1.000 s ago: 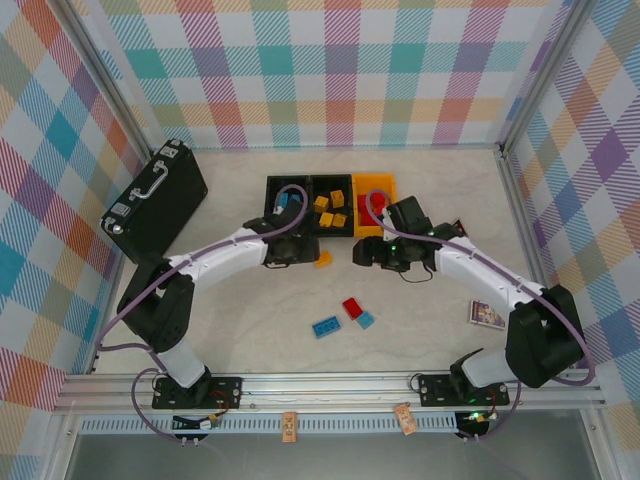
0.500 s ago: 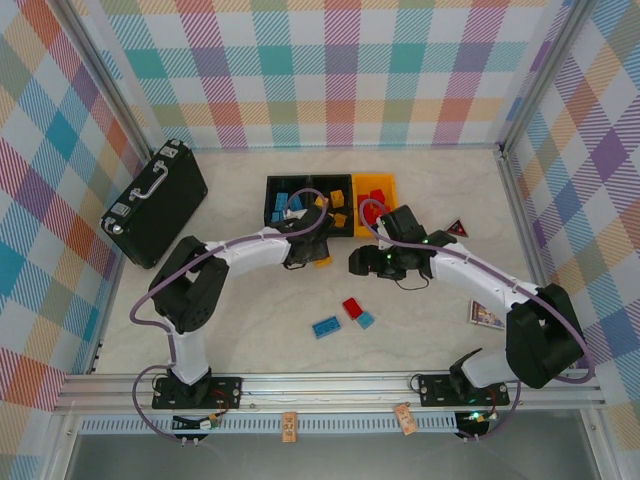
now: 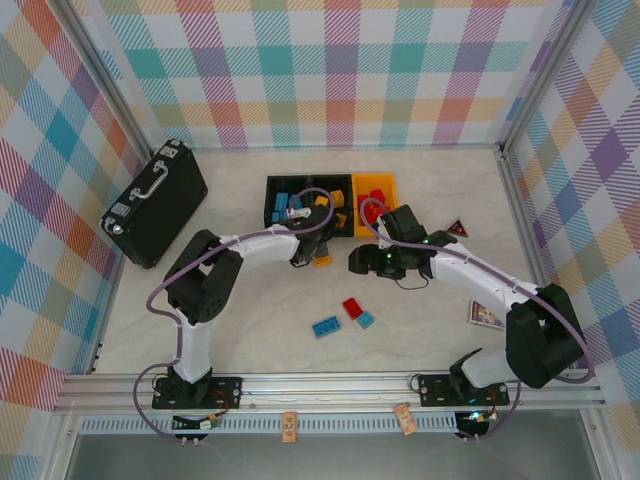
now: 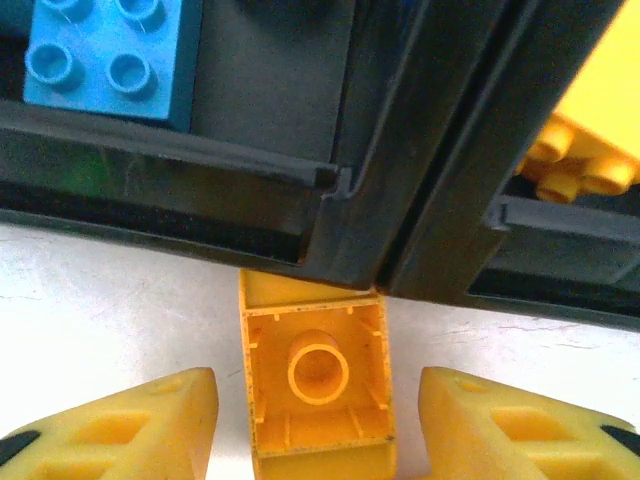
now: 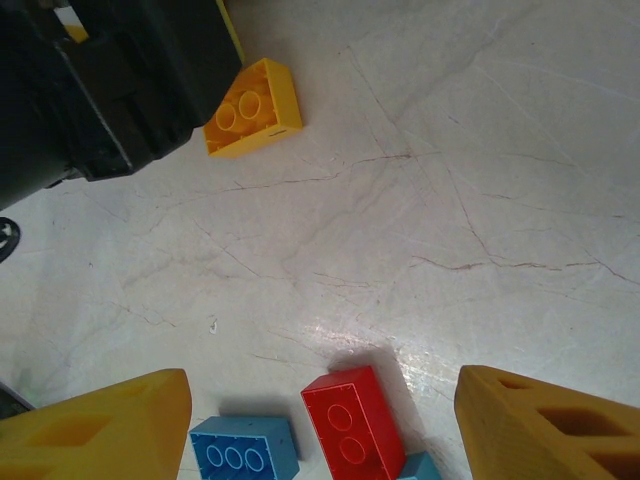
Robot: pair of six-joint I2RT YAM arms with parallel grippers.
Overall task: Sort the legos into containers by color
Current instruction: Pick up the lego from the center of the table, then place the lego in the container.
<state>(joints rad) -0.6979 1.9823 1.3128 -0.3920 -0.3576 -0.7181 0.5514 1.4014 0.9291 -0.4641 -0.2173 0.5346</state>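
Note:
A yellow lego lies upside down on the table against the front wall of the two black containers. My left gripper straddles it, open, with a small gap on each side. From above, the left gripper sits just in front of the black bins. A blue lego lies in the left black bin. My right gripper hangs open above the table, behind a red lego and a blue lego.
A black case lies at the back left. A dark triangular piece and a small card lie on the right. Loose red, blue and light blue bricks sit mid-table.
My left gripper has come down onto the yellow lego, and its jaws have narrowed. The right gripper has barely moved.

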